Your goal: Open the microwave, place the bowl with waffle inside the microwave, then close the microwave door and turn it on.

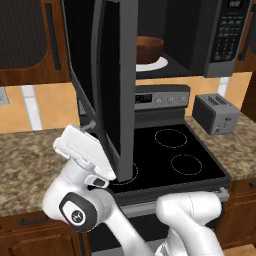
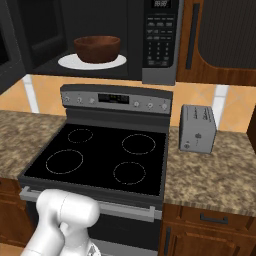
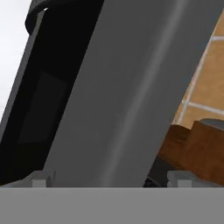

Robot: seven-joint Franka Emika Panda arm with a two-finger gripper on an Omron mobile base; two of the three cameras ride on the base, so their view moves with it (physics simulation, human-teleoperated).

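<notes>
Microwave door (image 1: 107, 80) swung wide open, spread gripper (image 3: 111, 183) straddling its grey lower edge at near left, fingertips (image 3: 39, 180) apart, bowl (image 2: 97, 48) on the white turntable plate (image 2: 67, 62) inside the microwave (image 2: 159, 40), far right of the gripper

Two base views from behind, sharing the microwave (image 2: 150, 40) and stove (image 2: 100, 155); hand view tight against the microwave door (image 3: 127, 87).

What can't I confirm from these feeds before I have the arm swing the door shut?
- Waffle: the bowl on the turntable plate is seen side-on in both base views; its wall hides the inside.
- Contact: in the hand view the microwave door lies between the gripper tips, jaws wide, but touch is unclear.
- Door handle: the door is edge-on in the left base view.
</notes>
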